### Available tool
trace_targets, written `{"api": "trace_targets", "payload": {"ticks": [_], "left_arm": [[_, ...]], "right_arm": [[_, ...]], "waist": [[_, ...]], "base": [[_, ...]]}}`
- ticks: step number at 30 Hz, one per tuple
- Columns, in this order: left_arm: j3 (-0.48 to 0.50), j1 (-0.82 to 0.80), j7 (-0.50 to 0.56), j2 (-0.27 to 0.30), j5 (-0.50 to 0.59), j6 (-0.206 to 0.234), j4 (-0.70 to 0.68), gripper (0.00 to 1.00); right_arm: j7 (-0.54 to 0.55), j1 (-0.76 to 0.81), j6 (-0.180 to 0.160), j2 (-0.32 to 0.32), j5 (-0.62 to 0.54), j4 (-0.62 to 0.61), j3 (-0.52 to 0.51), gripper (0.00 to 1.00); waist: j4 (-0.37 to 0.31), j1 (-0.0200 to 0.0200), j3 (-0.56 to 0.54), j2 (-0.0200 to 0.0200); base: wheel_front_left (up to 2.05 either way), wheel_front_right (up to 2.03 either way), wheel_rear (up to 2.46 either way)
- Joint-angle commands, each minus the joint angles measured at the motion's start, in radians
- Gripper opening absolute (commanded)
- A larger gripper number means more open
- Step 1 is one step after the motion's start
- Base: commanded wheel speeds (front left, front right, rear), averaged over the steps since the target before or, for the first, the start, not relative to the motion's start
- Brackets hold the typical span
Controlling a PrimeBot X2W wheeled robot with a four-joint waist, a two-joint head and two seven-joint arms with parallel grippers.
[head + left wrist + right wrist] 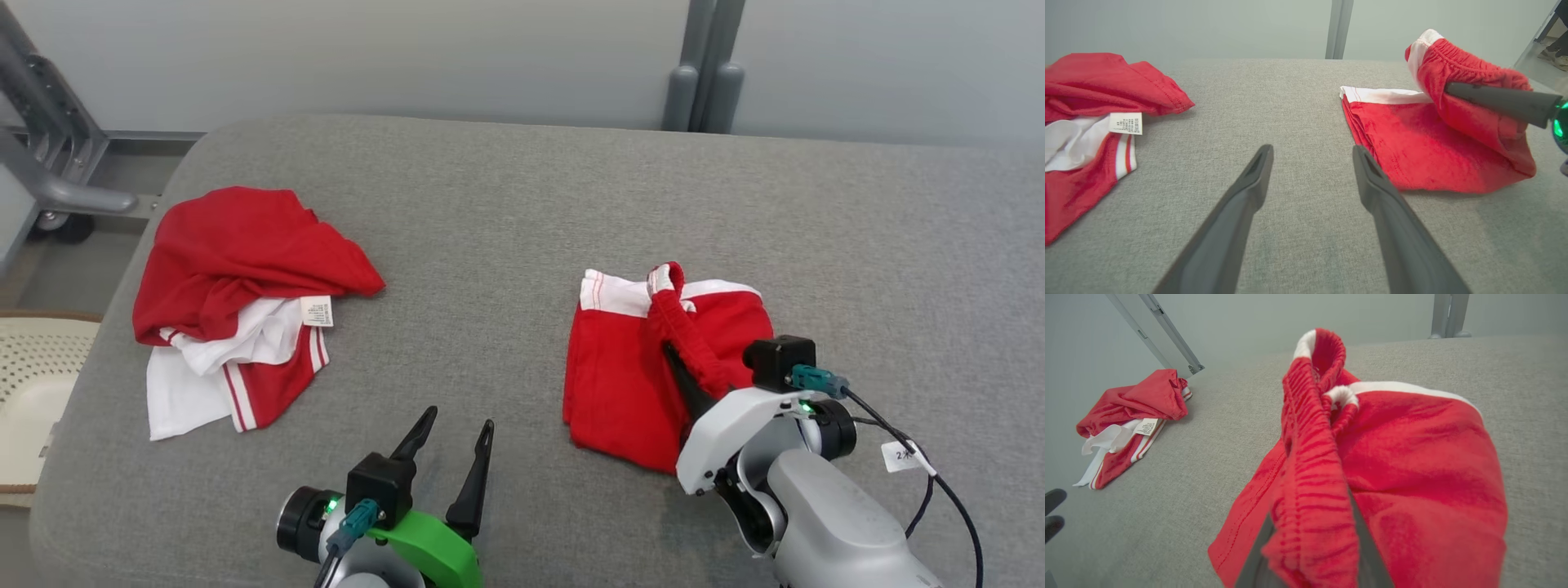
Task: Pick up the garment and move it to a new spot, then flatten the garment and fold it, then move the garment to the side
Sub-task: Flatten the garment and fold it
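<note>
While your right pincer (676, 361) is pinched narrow on the elastic waistband (1310, 457) of the red shorts (620, 376), most of the cloth lies on the grey tabletop (522, 204), right of centre and close to the robot. Only the waistband is raised, arching into a loop with a white strip at its top. The body of the shorts sags from it in a rough rectangle, with a white band along the far edge. That grip reads as a hold for lifting or dragging: the thick gathered band gives you something firm, and the thin cloth should trail after it. Expect it to swing and bunch once it clears the surface.

Your left pincer (457, 420) is spread wide with nothing between its fingers, low over bare tabletop just left of the shorts. It is probably placed there to take a second corner when you flatten.

A crumpled red-and-white heap (237, 269) of clothing lies at the far left, well apart, its label (317, 311) facing up. Keep the shorts clear of it. Beyond the tabletop's left edge sits a pale perforated basket (41, 351); you cannot tell what it holds.
</note>
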Motion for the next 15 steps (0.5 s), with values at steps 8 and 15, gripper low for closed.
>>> {"api": "trace_targets", "payload": {"ticks": [8, 15], "left_arm": [[-0.010, 0.012, 0.000, 0.003, 0.001, -0.002, 0.006, 1.00], [-0.001, 0.024, 0.000, 0.003, -0.003, 0.008, 0.007, 1.00]], "right_arm": [[-0.029, -0.050, 0.000, 0.016, -0.018, 0.118, -0.007, 0.21], [-0.034, -0.067, 0.000, 0.019, 0.024, 0.107, 0.011, 1.00]], "waist": [[0.110, 0.0000, 0.006, 0.0000], [0.105, 0.0000, 0.011, 0.0000]], "base": [[0.00, 0.00, 0.00], [0.00, 0.00, 0.00]]}}
